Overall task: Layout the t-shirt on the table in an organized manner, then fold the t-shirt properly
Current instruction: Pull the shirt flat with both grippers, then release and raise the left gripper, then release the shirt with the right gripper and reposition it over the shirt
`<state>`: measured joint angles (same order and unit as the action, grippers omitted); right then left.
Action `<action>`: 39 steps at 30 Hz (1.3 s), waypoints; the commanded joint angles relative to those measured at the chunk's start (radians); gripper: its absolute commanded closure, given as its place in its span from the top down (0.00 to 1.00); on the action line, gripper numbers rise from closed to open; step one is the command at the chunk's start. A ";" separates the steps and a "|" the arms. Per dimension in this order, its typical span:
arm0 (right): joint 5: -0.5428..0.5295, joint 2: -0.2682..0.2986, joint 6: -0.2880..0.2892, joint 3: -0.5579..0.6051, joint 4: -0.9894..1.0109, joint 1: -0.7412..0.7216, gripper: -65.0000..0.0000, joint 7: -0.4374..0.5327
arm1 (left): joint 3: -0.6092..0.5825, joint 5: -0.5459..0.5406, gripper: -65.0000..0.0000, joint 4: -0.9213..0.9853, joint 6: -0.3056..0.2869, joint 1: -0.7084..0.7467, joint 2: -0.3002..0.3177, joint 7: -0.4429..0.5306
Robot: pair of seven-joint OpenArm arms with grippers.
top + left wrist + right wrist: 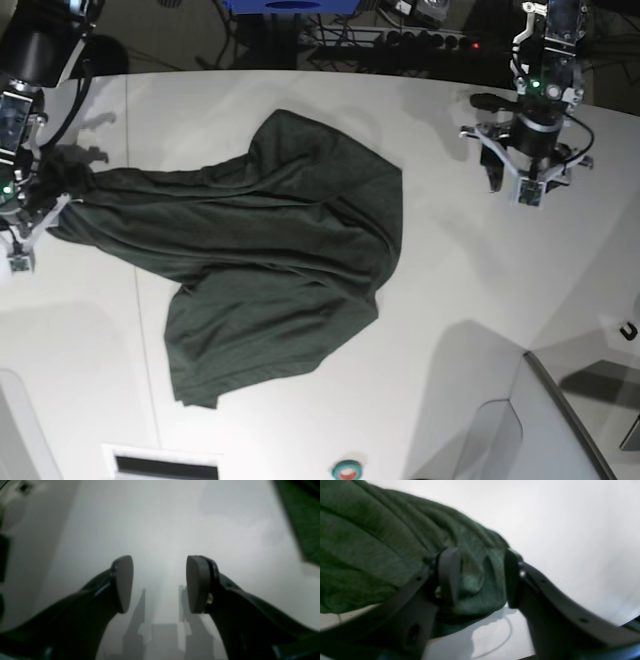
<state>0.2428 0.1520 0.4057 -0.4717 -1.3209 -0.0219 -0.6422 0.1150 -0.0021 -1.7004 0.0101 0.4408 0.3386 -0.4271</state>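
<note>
T-shirt [382, 555] edge sits between right hand [480, 577] fingers

T-shirt [290, 250]: dark green cloth, soft and thin, matt, with a fine heathered weave; lay in loose creases and folds.
Table [480, 290]: smooth white top, faintly glossy, enough to carry soft shadows and dim reflections.
Left gripper [159, 583]: dark, smooth, hard-looking arms with a slight sheen; jaws faced with grey matt pads [197, 583].
Right gripper [480, 576]: same dark, smooth-looking body, pads dull and dark.
</note>
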 commanded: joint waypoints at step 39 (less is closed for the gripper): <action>-0.465 -0.139 0.017 -0.068 -0.553 0.172 0.68 -0.261 | 0.401 0.001 0.00 -0.028 -0.287 0.066 -0.166 0.024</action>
<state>-0.2276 -0.0025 0.4171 -0.5316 -1.8679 0.1623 -0.9062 0.5102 -0.0025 -1.7119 -0.2852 0.5053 0.1585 -0.4225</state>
